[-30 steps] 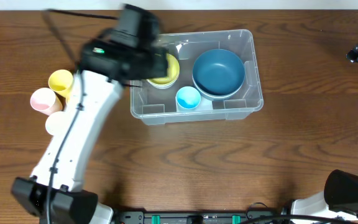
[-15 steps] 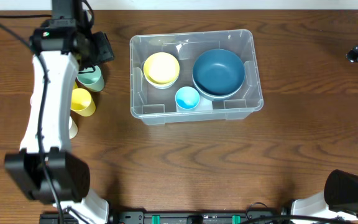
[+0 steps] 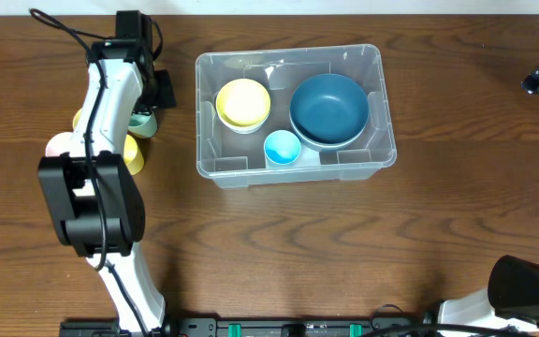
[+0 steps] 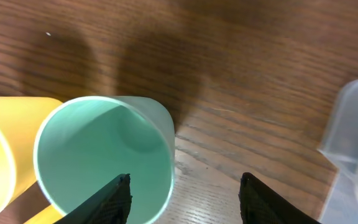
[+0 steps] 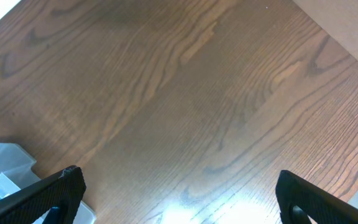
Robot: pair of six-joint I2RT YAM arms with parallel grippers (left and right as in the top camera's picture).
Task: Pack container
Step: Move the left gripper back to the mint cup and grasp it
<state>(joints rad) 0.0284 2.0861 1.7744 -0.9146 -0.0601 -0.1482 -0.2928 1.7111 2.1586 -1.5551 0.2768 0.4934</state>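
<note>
Stretches the left arm far forward, left gripper pointing down with jaws apart. Holds the right gripper at the far right, jaws spread wide.

Clear glossy plastic container, smooth mint cup, perhaps plastic, on wood-grain table.

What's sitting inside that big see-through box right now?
The container holds a yellow bowl, a larger dark blue bowl and a small light blue cup. The bowls cover the floor beneath them, so anything underneath is hidden.
</note>
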